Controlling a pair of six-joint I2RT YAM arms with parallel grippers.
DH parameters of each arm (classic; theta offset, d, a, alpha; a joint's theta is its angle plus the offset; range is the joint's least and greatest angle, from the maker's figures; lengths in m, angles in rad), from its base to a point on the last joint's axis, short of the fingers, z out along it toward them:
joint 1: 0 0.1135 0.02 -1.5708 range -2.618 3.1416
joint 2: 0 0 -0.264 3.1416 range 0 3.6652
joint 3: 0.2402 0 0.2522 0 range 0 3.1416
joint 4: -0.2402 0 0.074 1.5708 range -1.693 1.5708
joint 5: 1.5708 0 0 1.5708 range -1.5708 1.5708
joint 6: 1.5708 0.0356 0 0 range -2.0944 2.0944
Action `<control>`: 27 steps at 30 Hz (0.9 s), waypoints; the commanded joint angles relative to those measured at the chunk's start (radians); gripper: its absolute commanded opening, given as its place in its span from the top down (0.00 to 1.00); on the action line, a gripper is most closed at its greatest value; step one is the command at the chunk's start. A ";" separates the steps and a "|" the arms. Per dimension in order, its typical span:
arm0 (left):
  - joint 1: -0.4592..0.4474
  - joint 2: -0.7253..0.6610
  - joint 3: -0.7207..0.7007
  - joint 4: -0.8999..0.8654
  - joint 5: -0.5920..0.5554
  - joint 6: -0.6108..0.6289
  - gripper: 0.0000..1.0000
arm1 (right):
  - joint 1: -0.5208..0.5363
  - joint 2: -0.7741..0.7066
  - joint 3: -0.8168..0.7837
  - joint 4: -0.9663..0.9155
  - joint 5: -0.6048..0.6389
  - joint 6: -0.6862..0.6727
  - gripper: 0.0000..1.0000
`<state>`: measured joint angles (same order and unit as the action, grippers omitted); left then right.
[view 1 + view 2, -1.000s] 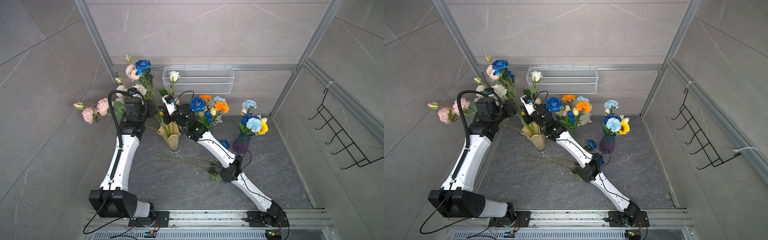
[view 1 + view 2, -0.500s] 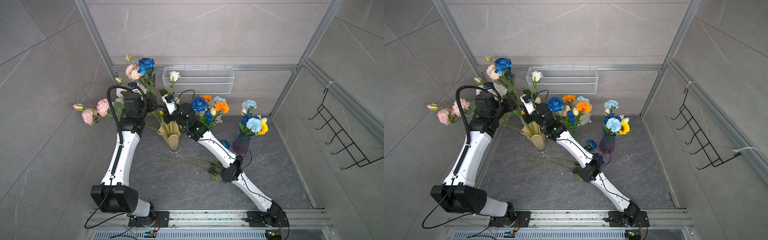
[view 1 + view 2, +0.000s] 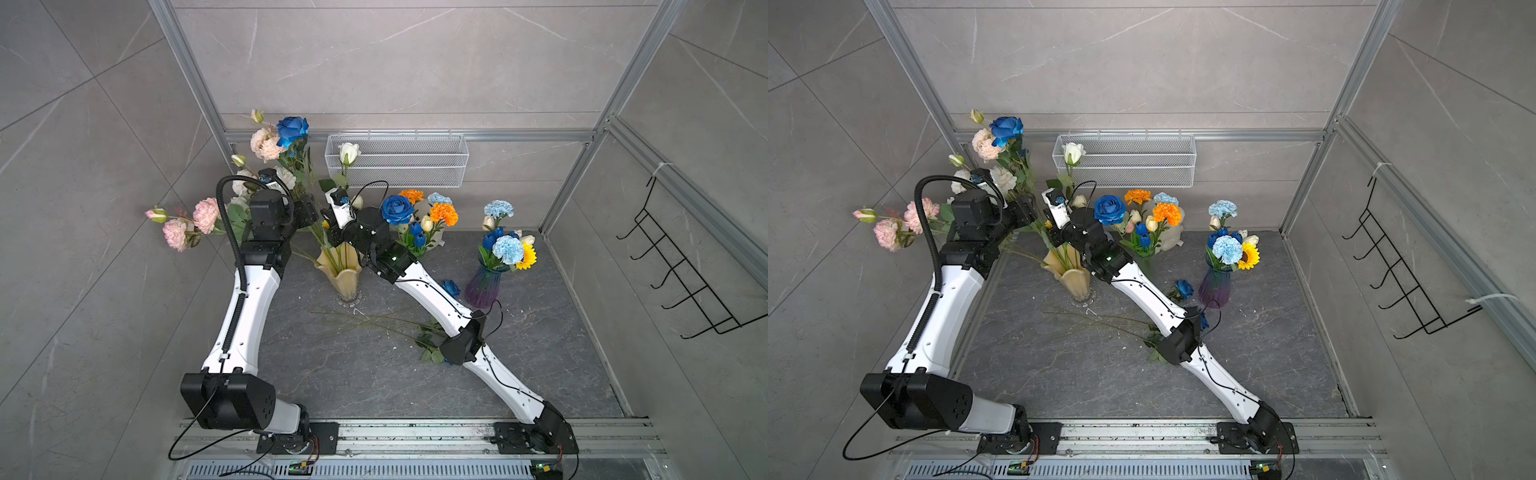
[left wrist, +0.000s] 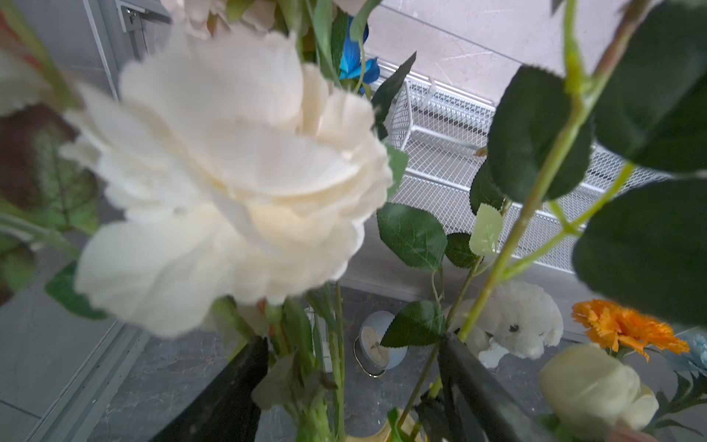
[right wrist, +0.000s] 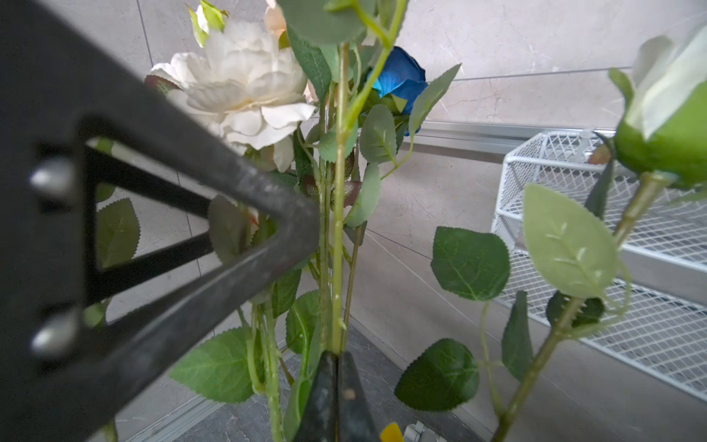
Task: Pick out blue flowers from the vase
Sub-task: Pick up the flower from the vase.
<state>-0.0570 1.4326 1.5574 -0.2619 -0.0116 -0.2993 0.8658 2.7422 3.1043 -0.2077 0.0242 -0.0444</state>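
Observation:
The amber vase (image 3: 338, 270) (image 3: 1070, 277) holds white, pink and cream blooms and one deep blue rose (image 3: 292, 129) (image 3: 1005, 129) at the top. My right gripper (image 5: 336, 367) (image 3: 329, 226) is shut on a thin green stem just above the vase mouth. That stem runs up past the blue rose (image 5: 399, 82), and I cannot tell whether it belongs to it. My left gripper (image 4: 352, 382) (image 3: 309, 212) is open, with its fingers (image 4: 241, 386) on either side of several stems. A big cream bloom (image 4: 229, 183) blocks much of the left wrist view.
A second bunch (image 3: 415, 224) with a blue rose, blue tulips and orange carnations stands behind the right arm. A purple vase (image 3: 484, 286) holds pale blue carnations and a sunflower. A blue rose (image 3: 451, 287) and loose stems (image 3: 374, 324) lie on the floor. A wire basket (image 3: 397, 164) hangs on the back wall.
The left gripper's jaws have narrowed a little round the stems. The blue rose and the blooms beside it have shifted slightly up and right. The right gripper stays shut.

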 commanded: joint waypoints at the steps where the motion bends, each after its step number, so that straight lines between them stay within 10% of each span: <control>1: -0.006 -0.052 -0.014 0.033 0.028 -0.008 0.29 | 0.007 -0.071 -0.005 0.021 0.028 0.006 1.00; 27: -0.073 0.122 0.193 0.043 0.010 0.018 0.43 | 0.008 -0.041 0.063 -0.042 -0.041 0.002 1.00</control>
<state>-0.1303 1.5486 1.7035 -0.2573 -0.0002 -0.2977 0.8665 2.7190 3.1027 -0.2298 -0.0044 -0.0444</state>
